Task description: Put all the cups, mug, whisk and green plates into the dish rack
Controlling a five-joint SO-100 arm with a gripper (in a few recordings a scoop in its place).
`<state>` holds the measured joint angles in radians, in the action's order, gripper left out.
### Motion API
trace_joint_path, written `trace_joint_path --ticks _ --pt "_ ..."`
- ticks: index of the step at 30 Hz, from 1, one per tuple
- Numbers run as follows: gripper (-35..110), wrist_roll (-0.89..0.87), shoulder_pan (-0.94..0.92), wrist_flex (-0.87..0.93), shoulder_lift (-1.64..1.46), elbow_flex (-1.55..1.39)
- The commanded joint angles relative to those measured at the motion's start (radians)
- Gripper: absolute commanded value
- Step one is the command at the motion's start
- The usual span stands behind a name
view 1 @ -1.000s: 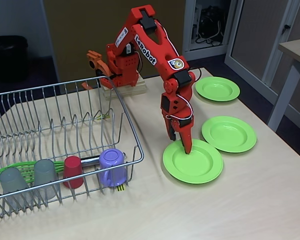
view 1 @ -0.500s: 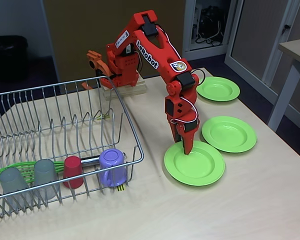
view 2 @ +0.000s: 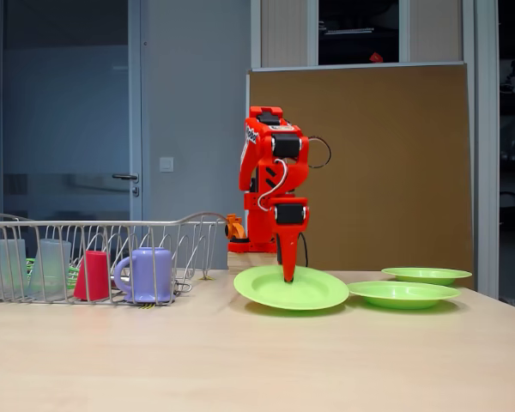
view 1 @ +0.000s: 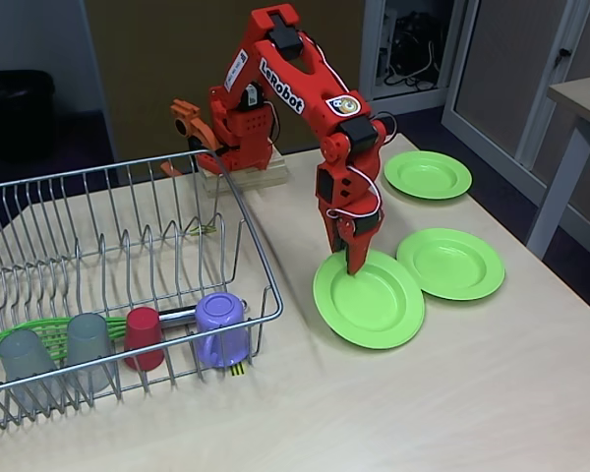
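My gripper point(view 1: 353, 264) point(view 2: 287, 275) is shut on the far rim of the nearest green plate point(view 1: 369, 303) point(view 2: 292, 290), which hangs tilted just over the table. Two more green plates point(view 1: 450, 263) point(view 1: 428, 174) lie flat to its right. In the dish rack point(view 1: 251, 236) point(view 2: 103, 225) stand the purple mug point(view 1: 221, 329) point(view 2: 146, 275), the red cup point(view 1: 144, 337) point(view 2: 92, 275) and two grey tumblers point(view 1: 26, 366) point(view 1: 88, 351). The green whisk point(view 1: 39, 334) lies behind them.
The arm's base point(view 1: 238, 147) sits on a wooden block at the table's back, just behind the rack's far right corner. The table edge runs close behind the farthest plate. Bare tabletop spreads in front of the plates and rack.
The gripper has risen, taking the nearest plate with it; the plate's far rim has come up and it now tilts.
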<state>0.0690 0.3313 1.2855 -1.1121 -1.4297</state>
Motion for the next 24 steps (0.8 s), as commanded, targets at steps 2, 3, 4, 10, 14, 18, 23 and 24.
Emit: trace_joint_path --ticks 2,3,4,10,14,18,23,24 --pt "0 0.041 0.060 0.124 -0.169 0.023" --pt "0 0.041 0.069 0.138 -0.193 0.023" --pt "0 0.044 0.077 0.147 -0.216 0.023" --pt "0 0.084 0.104 0.138 -0.339 -0.015" --pt "0 0.106 0.103 0.135 -0.407 -0.038" --pt "0 0.117 0.097 0.158 -0.469 -0.046" --pt "0 0.146 0.094 0.160 -0.543 -0.072" --pt "0 0.160 0.094 0.155 -0.560 -0.080"
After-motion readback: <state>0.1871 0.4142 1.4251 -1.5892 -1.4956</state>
